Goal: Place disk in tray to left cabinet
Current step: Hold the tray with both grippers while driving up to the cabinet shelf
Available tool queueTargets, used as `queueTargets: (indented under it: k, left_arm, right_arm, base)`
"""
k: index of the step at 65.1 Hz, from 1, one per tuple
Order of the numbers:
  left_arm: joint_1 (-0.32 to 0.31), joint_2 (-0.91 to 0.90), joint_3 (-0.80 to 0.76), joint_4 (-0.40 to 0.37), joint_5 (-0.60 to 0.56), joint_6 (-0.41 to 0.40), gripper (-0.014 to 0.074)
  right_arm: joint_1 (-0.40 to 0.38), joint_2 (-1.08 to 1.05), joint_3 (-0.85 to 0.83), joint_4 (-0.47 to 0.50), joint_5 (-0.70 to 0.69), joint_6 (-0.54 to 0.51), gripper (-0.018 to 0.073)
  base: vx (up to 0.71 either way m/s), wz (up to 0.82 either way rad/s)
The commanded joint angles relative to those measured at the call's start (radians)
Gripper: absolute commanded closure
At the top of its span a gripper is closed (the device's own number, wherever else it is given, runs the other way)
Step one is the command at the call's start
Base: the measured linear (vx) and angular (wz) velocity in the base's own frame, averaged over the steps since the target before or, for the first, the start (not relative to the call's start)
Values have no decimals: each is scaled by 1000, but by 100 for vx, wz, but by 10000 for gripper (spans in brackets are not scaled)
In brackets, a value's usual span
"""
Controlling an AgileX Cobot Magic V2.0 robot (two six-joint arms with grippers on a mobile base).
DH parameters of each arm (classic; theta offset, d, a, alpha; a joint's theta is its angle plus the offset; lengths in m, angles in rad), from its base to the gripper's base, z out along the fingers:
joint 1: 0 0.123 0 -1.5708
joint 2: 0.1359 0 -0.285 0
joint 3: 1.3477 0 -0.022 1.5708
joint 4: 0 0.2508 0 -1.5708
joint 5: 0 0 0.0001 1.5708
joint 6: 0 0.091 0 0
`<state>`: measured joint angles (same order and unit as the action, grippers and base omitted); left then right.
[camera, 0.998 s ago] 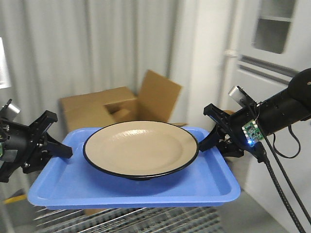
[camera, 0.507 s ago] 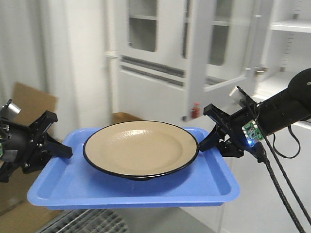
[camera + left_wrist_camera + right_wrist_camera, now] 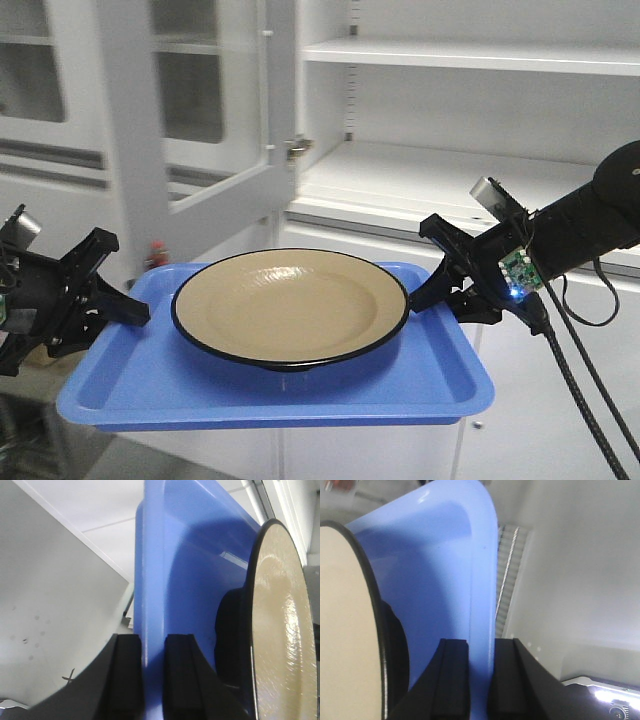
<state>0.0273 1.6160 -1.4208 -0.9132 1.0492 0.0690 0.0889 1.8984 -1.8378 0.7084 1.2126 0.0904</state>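
We're catching a large part of the disk [image 3: 280, 630] in the wrist views. We're holding the tray [image 3: 300, 385] in the air, left gripper [image 3: 138, 312] and right gripper [image 3: 422, 298] jaws clamping its end lips, disk sitting inside. Cabinet [image 3: 460, 180] shelves are gaping open straight ahead, door [image 3: 215, 140] hanging open on the left.

White cabinet [image 3: 480, 185] with wide shelves [image 3: 470, 56], its glazed door [image 3: 195, 110] open.

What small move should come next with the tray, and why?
Probably ease both arms forward together, level, toward the open cabinet. The left gripper and right gripper each clamp a lip of the tray, and the disk rests unheld on it.
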Motion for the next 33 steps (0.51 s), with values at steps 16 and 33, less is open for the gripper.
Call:
queueTargets:
  k: [16,33]
  left_arm:
    - [-34,-53,-41,-248,46,-29,597]
    - [-34,-53,-41,-248,46,-29,597]
  right_arm:
    - [29,-59,-33,211,32,2,565]
    - [29,-59,-33,211,32,2,565]
  base:
    - [18,-49]
    - [22,-33]
